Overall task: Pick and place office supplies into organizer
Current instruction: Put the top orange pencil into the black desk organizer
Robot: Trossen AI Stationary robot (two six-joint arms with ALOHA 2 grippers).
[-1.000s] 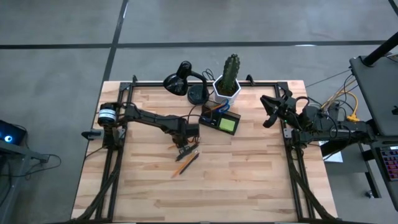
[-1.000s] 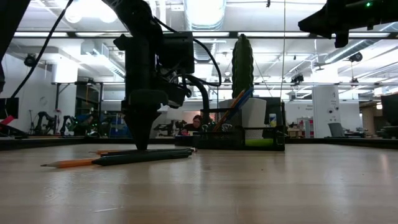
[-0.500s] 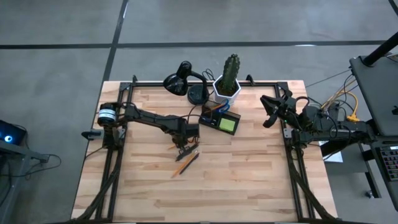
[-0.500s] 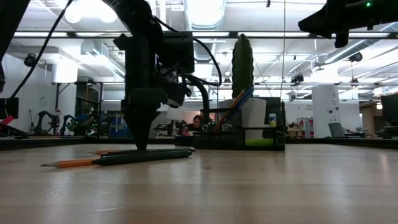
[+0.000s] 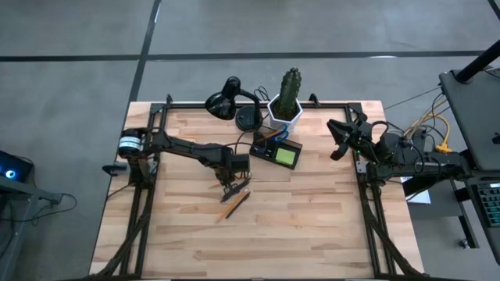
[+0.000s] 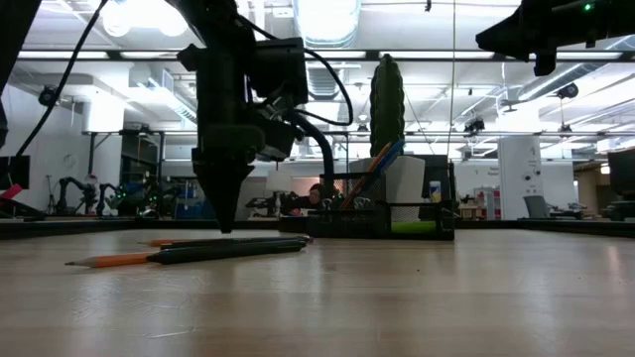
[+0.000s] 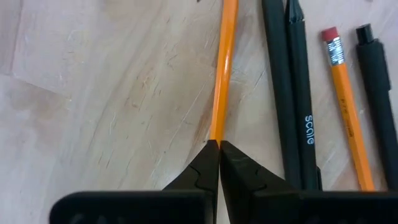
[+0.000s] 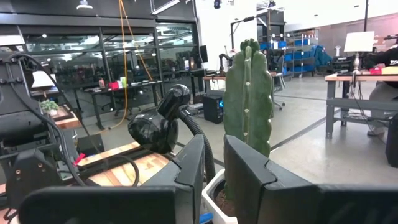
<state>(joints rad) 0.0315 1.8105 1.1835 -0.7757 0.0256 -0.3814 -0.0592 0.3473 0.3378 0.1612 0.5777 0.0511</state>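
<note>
High view is showing the organizer at twelve o'clock already holding some supplies, while several pencils and pens are lying loose mid-table, the left pincer shut and empty just above an orange pencil, the right pincer waiting at three o'clock.

two orange pencils, three dark pens, one organizer

Looking like a robotics lab or open workshop hall: pale butcher-block wooden table standing on grey concrete floor, bright ceiling strip lights glowing overhead, long workbenches and blue storage shelves filling the background.
</note>
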